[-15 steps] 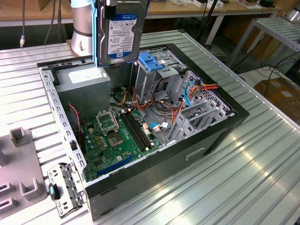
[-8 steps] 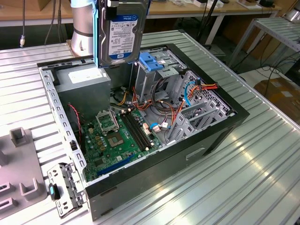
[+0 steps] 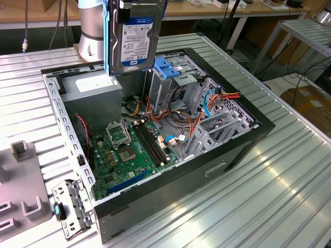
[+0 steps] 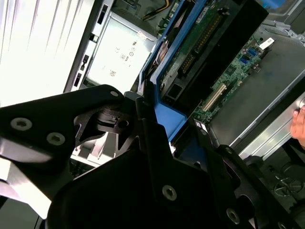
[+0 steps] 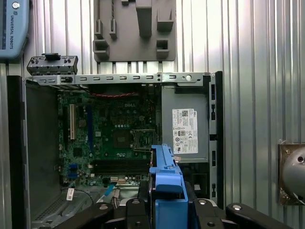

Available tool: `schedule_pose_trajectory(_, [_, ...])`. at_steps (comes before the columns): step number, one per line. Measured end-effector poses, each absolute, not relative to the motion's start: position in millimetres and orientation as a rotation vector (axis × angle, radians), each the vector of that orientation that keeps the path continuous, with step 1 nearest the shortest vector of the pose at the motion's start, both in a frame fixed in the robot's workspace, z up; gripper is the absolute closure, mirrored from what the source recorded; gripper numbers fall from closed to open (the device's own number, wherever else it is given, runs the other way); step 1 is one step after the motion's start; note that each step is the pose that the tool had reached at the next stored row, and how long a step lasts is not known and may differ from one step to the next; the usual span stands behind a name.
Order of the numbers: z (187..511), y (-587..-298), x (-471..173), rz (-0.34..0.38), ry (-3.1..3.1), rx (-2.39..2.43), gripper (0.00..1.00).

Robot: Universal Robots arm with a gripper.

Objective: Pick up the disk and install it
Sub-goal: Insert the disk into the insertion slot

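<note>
The disk (image 3: 135, 37) hangs upright in the air above the back of the open computer case (image 3: 243, 137), label side toward the exterior camera, with a bright blue rail (image 3: 107, 41) along its edge. My gripper (image 5: 167, 212) is shut on the disk, with black fingers (image 4: 143, 107) pressing on the blue rail (image 4: 167, 117). The disk's green circuit-board side (image 4: 202, 40) shows in the second wrist view. In the first wrist view the disk (image 5: 167, 186) is seen edge-on over the case, next to the power supply (image 5: 185, 129).
Inside the case are the motherboard (image 3: 124, 150), the grey power supply (image 3: 90, 90), a metal drive cage with a light-blue latch plate (image 3: 166, 67) and loose cables (image 3: 207, 98). A grey fixture plate (image 3: 20, 181) and a detached bracket (image 3: 72, 206) lie on the exterior view's left. A hand (image 4: 300, 125) shows nearby.
</note>
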State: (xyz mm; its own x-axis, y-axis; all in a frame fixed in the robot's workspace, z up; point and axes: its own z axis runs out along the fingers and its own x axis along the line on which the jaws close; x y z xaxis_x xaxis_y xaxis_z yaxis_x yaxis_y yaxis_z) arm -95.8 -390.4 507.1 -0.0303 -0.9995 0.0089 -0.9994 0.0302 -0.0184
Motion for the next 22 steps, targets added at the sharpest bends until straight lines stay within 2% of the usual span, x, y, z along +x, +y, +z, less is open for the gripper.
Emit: schedule_pose_trajectory(22, [505.2,-396.7,-92.8,-0.030,2.250,-2.183,0.63])
